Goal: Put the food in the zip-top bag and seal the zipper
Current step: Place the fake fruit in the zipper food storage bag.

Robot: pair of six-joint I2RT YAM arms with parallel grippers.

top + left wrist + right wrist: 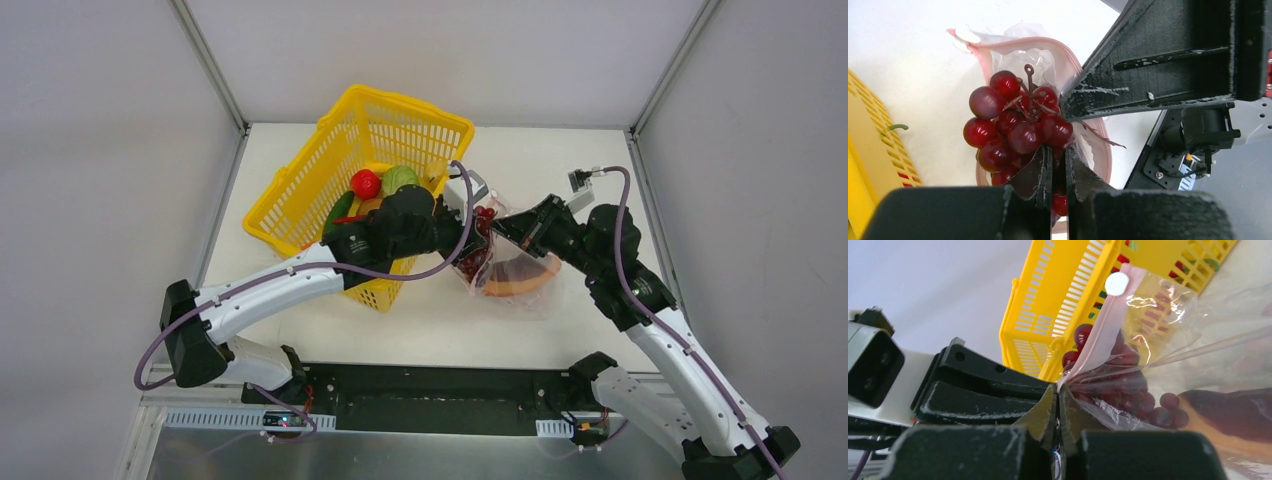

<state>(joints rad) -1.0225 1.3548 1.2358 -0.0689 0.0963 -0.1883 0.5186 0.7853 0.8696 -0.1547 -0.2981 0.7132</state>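
One yellow basket (pixel 300 200) sits on the surface, holding one cabbage (pixel 401 178) and one tomato (pixel 365 184). Beside it is one zip-top bag (pixel 1198 340), likely floppy and slippery. The right pincer (pixel 1058 400) pinches its zipper (pixel 1103 340), and one melon slice (pixel 520 275) lies inside. The left pincer (pixel 1056 165), narrow, grips one light grape bunch (pixel 1013 130) at the mouth.

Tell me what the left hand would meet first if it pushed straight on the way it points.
The left hand is shut on the grapes, so those lead, into the open mouth of the zip-top bag; its plastic wall is probably first contact. Depth is unclear.
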